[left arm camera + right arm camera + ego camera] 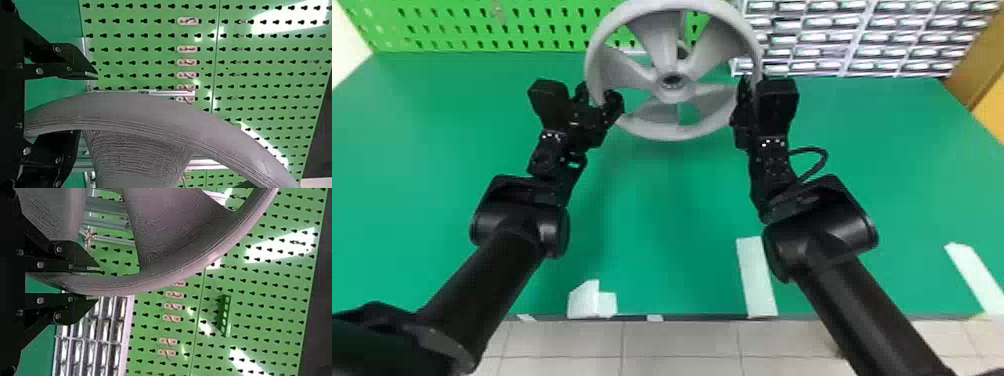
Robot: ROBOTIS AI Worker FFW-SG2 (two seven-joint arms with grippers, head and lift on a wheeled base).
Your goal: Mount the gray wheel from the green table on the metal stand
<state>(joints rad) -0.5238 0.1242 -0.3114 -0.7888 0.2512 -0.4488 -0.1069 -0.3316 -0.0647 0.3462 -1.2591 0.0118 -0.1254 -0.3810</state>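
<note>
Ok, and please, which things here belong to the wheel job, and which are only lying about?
For the job:
- gray wheel, held up over the green table
- left gripper and right gripper
- metal bars behind the wheel, probably the stand

Not for it:
- white strips
- drawer rack
- green pegboard

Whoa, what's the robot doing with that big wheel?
The robot has both arms at the gray wheel, up over the green table. Its right gripper pinches the rim. Its left gripper is open around the rim's other side. I can't tell if the wheel is on its stand.
</note>
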